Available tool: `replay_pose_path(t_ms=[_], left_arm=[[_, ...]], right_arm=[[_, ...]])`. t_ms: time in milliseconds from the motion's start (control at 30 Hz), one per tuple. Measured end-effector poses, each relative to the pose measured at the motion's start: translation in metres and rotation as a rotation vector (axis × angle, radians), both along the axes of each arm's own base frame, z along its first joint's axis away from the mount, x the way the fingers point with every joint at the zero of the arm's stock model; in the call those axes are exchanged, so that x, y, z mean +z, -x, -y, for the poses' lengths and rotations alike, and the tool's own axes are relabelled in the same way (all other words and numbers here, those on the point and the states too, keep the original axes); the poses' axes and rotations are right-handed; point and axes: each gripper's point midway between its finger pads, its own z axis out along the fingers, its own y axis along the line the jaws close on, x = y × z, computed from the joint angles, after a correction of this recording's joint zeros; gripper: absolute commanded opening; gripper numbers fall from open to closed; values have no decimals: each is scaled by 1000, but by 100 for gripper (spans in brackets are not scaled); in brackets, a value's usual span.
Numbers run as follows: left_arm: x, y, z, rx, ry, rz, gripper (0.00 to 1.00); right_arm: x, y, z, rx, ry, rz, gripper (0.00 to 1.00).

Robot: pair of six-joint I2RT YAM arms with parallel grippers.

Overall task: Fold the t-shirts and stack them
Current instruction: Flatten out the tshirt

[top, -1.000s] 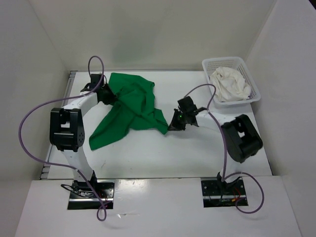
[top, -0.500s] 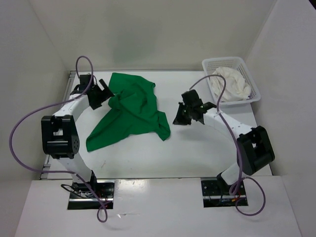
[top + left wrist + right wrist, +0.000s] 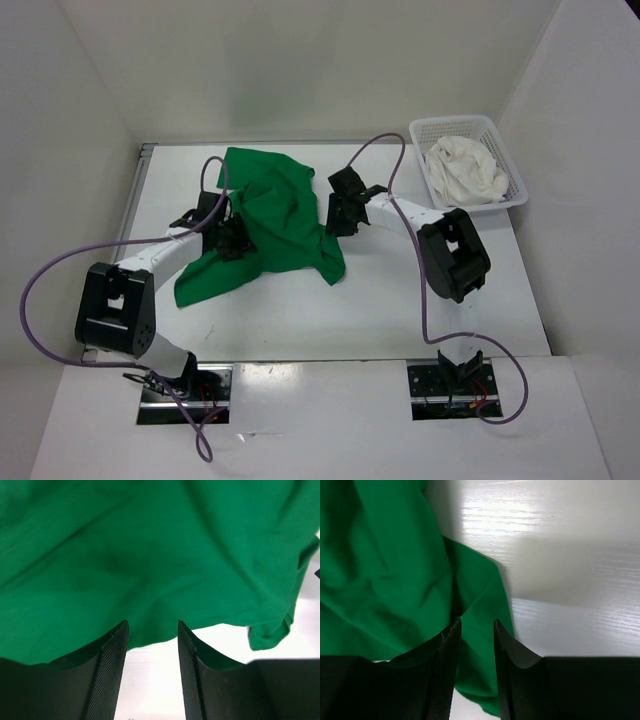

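Green t-shirt (image 3: 280, 205) lies crumpled on the table (image 3: 400, 290). Left gripper (image 3: 230, 238) is at its left side and right gripper (image 3: 336, 216) at its right edge. Both sets of jaws are partly apart, clamping nothing. White t-shirt (image 3: 465, 170) sits in the mesh basket (image 3: 455, 124).

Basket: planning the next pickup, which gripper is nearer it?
Right. The right gripper is at the green t-shirt's right edge, left of the basket; the left gripper sits farther off, at the shirt's left edge.

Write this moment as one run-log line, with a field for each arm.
left arm: jaws open at green t-shirt edge | right arm: jaws open over same shirt | white t-shirt: in mesh basket | folded: none
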Motion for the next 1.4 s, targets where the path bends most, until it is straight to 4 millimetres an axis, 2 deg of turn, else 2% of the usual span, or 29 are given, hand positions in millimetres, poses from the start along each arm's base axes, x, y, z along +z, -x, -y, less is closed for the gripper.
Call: replay_pose_path(t_ms=[100, 233, 367, 500, 633, 833, 1033, 1200, 1300, 1400], left_arm=[[3, 0, -4, 13, -5, 12, 53], [14, -4, -2, 19, 11, 49, 53], [14, -4, -1, 21, 22, 50, 53], [13, -3, 0, 19, 25, 44, 53], [13, -3, 0, 16, 29, 44, 54], [14, -4, 2, 13, 35, 50, 54], [11, -6, 2, 12, 36, 49, 54], [-4, -6, 2, 12, 27, 12, 54], [-18, -8, 2, 14, 21, -25, 54], [-28, -9, 2, 16, 17, -49, 54]], right_arm=[[-8, -2, -4, 2, 16, -10, 38], [-7, -11, -5, -9, 29, 7, 39], [-7, -16, -5, -19, 41, 14, 39], [-18, -21, -6, -25, 70, -2, 38], [-31, -16, -5, -23, 112, -28, 38], [-29, -17, -9, -17, 132, -28, 10], [-29, -15, -7, -10, 142, -33, 1], [-22, 0, 8, -10, 135, -41, 0], [-14, 12, 31, -32, 108, -57, 0], [-6, 12, 50, -69, 88, -54, 2]])
